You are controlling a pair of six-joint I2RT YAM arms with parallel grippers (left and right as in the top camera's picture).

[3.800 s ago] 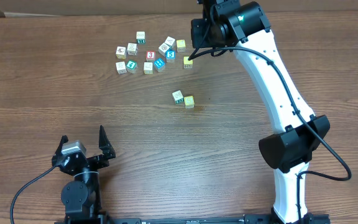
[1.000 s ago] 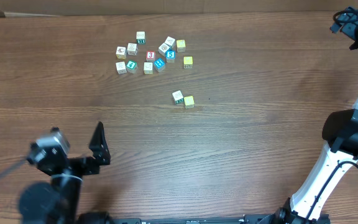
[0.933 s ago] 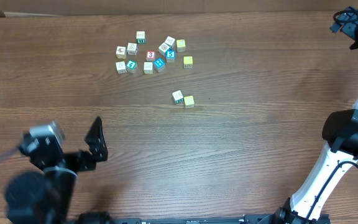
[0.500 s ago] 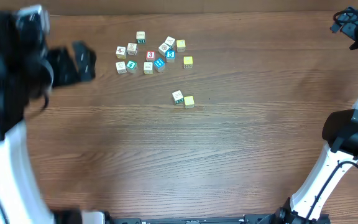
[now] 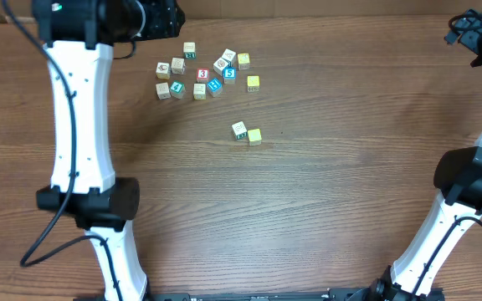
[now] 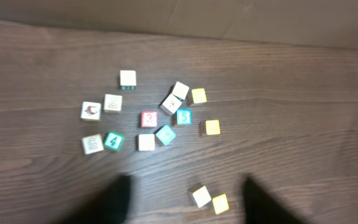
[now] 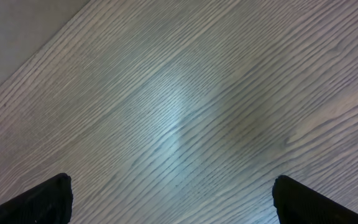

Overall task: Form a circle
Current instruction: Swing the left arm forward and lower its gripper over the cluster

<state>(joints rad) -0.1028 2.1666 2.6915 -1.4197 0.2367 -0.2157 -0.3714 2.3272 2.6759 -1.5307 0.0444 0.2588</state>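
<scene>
Small picture and letter cubes lie scattered at the far middle of the table. The circle is the tight knot of white, teal-marked and yellow cubes on the scatter's right side. A white cube and a yellow cube lie as a pair nearer the front. My left gripper hangs high at the far edge, left of the cubes, its blurred fingers apart with nothing between them. At the far right corner my right gripper stands open over bare wood.
A red cube and several white and teal cubes spread left of the knot. The left arm's white links stretch across the table's left side. A wall runs along the far edge.
My left arm has swung up from the front left to the far edge beside the cubes. The right arm, which earlier left the cubes for the far right corner, has since stayed put. No cube has moved.
</scene>
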